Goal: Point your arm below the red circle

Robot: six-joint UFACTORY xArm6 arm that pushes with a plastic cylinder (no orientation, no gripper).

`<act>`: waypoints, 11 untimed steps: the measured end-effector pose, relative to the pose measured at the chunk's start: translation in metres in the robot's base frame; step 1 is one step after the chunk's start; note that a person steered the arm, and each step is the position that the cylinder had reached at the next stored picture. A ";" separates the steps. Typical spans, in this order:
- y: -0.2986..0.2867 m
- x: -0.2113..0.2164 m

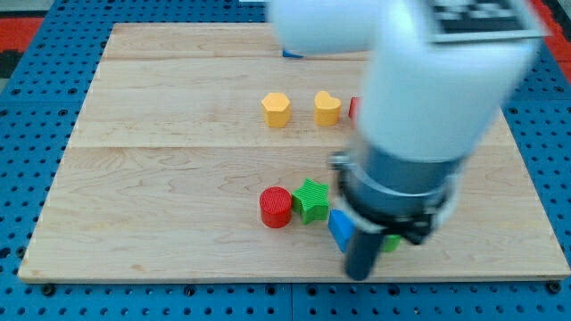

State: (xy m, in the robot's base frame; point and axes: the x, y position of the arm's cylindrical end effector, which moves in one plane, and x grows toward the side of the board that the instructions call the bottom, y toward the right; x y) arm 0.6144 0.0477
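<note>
My tip [359,273], without jaws, is lower right of 1 red circle [276,207]; 1 green star [310,200], 1 blue block [340,229], 2 yellow blocks [277,110].

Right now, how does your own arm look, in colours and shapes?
The arm is a bulky white rounded body, blurred in this view, with a black-and-white patterned marking at its top. Below it sits a grey cylinder, then a black collar, ending in a straight dark rod; my tip. No cables are visible.
</note>
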 end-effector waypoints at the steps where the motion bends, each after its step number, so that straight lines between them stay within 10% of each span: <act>1: -0.069 0.001; 7: -0.137 -0.020; 11: -0.041 -0.059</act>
